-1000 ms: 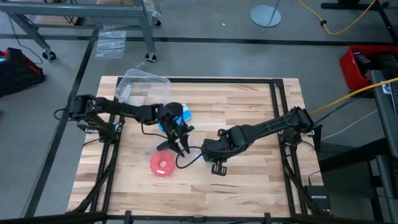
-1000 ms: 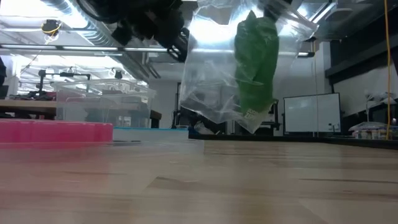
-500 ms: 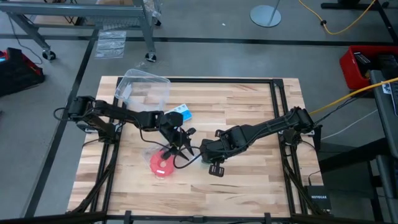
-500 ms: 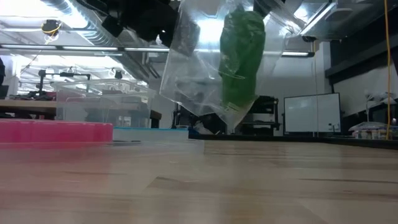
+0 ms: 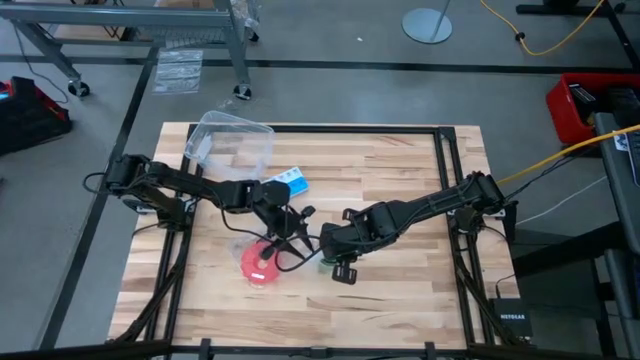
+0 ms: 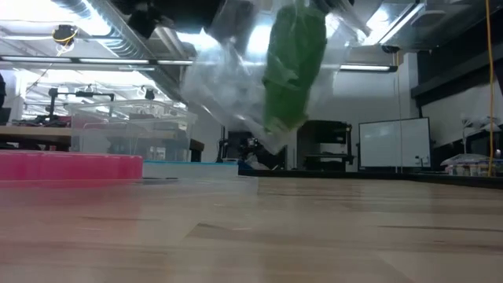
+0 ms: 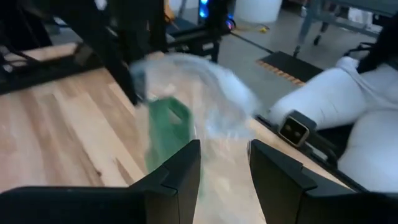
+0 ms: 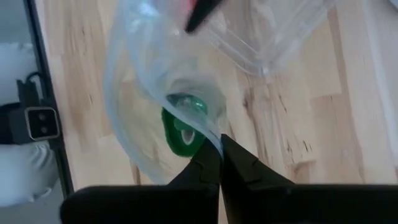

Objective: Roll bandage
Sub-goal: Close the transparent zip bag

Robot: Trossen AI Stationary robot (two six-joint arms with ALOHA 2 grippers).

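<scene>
Risk, as judged: the bandage sits inside a clear plastic bag hung above the desk, not yet out; right hand is clenched on a thin pinch of the bag's film only, so the film could slip or tear and drop bag plus bandage onto the desk; cause would be a small grip area on slick plastic under sideways pull. Second risk: left hand is part open, fingers apart, aimed at the bag, grasping nothing visible; if it closes on film rather than cloth, the bandage stays bagged.

Location: bag hangs mid-desk, toward the front edge, between the two hands, beside the red disc; blue-and-white box and clear tub lie nearer the back-left corner, well apart.

Orientation: bandage is a green bundle; long axis approx. vertical, tilted slightly; lower end points at the desk, clear of it.
</scene>
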